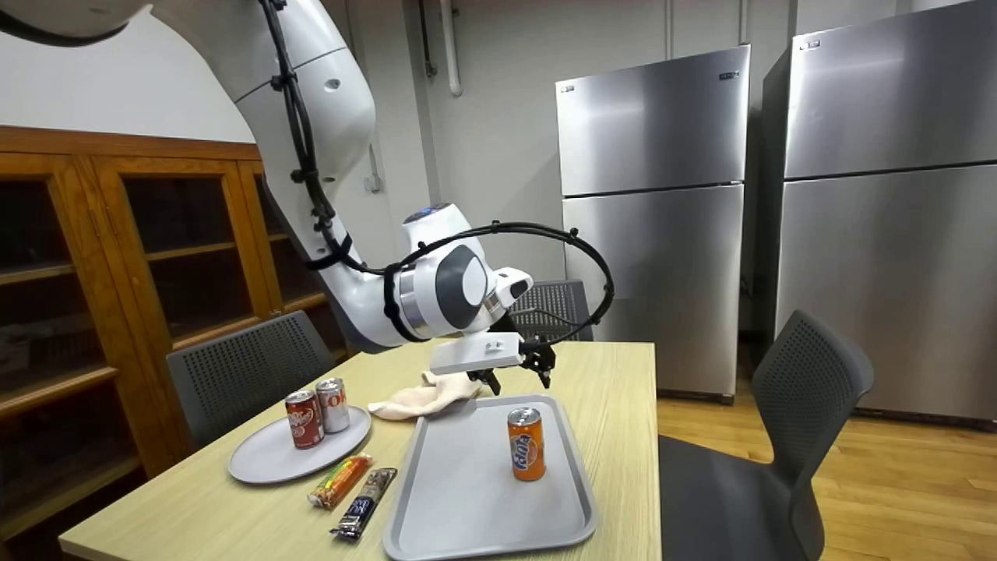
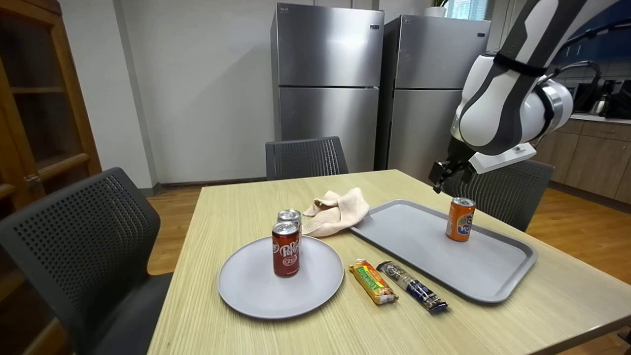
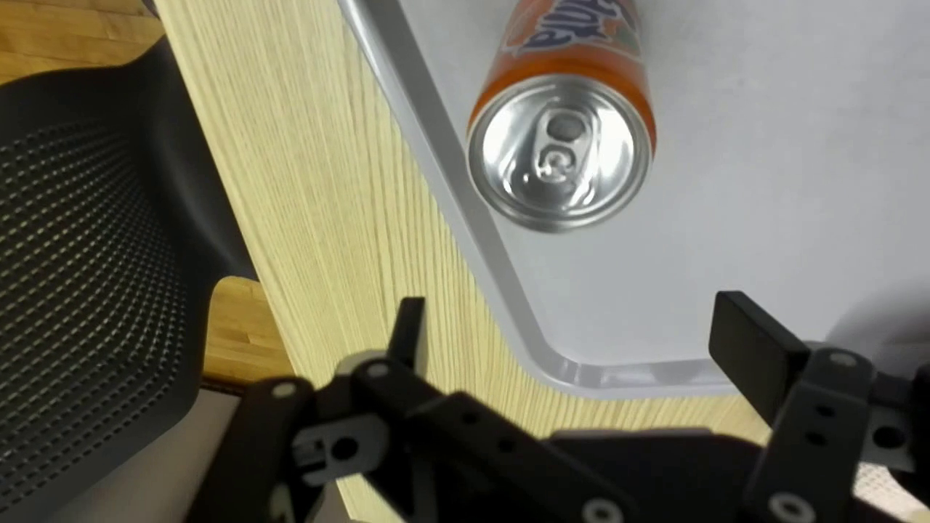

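My gripper [image 3: 570, 305] is open with nothing between its fingers. It hangs above the far end of the grey tray [image 1: 467, 506], which also shows in the wrist view [image 3: 763, 181]. An orange Fanta can [image 1: 526, 448] stands upright on the tray, apart from the gripper; in the wrist view the can [image 3: 559, 152] lies ahead of the fingertips. The gripper [image 2: 446, 178] also shows above and beyond the can [image 2: 461, 222] in an exterior view. A pale pink cloth [image 1: 424, 399] lies crumpled at the tray's far corner.
A round grey plate [image 2: 246, 291] holds a red Dr Pepper can [image 2: 286, 251] and a silver can [image 1: 333, 407]. A yellow-orange wrapped bar [image 2: 373, 282] and a dark wrapped bar [image 2: 413, 287] lie between plate and tray. Dark chairs [image 1: 810, 397] stand around the wooden table [image 1: 619, 405].
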`<state>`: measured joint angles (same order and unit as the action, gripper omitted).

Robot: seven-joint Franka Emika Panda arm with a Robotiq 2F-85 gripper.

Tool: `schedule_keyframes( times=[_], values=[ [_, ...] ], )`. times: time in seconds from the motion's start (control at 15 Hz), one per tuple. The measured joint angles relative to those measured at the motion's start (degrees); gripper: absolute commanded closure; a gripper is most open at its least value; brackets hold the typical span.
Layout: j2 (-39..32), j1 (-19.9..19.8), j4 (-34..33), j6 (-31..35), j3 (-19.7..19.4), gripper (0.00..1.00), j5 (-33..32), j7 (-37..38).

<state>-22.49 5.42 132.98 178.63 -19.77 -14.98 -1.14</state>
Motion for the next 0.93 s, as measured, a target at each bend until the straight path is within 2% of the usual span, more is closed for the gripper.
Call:
schedule_keyframes(
  times=[0.4,0.93],
  values=[
    [0.70,6.86,-0.18,1.55,-2.63,0.00,0.00,1.78],
    [1.36,14.24,-0.45,1.45,-1.86,0.00,0.47,5.57]
  ],
)
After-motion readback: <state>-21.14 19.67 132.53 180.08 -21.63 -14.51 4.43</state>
